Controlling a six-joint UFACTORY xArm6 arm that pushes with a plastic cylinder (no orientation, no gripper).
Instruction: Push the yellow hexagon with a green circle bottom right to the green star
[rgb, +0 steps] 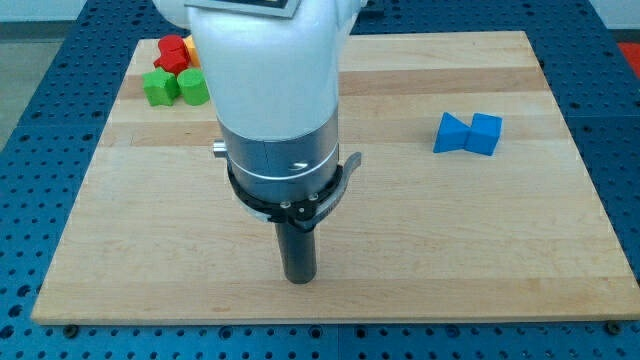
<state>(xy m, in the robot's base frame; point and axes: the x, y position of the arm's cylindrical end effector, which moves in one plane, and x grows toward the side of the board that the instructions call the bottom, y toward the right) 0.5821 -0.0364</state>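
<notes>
My tip (298, 278) rests on the wooden board (480, 230) near the view's bottom centre, far from all blocks. At the view's top left is a cluster: a green star (158, 87), with a green circle (193, 87) touching its right side. A red block (172, 52) lies just above them. A small sliver of a yellow block (189, 46) shows to the right of the red one; the arm's white body hides the rest, so I cannot make out its shape.
Two blue blocks lie side by side at the view's right: an angular one (452, 132) and a cube (486, 134). The arm's wide body (270, 90) covers the board's upper middle.
</notes>
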